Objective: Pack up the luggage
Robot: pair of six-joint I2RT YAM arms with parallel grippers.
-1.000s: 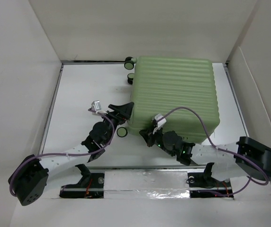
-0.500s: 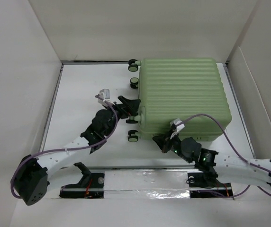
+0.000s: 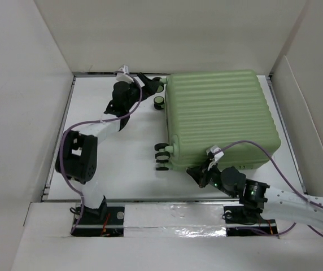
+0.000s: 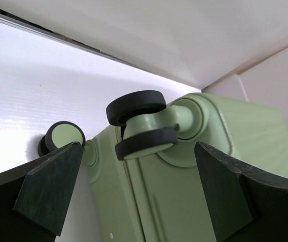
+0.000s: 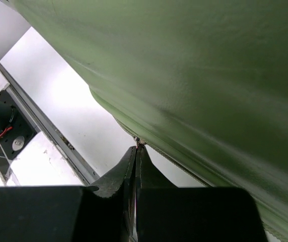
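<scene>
The luggage (image 3: 218, 118) is a light green ribbed hard-shell suitcase lying flat and closed at the centre right of the table. My left gripper (image 3: 152, 84) is open at its far left corner. In the left wrist view its jaws (image 4: 136, 151) stand wide on either side of a black twin wheel (image 4: 139, 123), without touching the luggage (image 4: 184, 191). My right gripper (image 3: 196, 172) is at the suitcase's near edge. In the right wrist view it (image 5: 136, 148) is shut on the small zipper pull (image 5: 139, 142) on the zipper seam under the green shell (image 5: 209, 75).
White walls enclose the table on the left, back and right, and the back wall (image 3: 167, 34) is close behind the suitcase. More wheels (image 3: 162, 153) stick out on the suitcase's left side. A metal rail (image 3: 167, 200) and the arm bases lie along the near edge.
The suitcase has slid right. My left arm swung from its near left side to its far left corner. My right gripper moved right along the near edge.
</scene>
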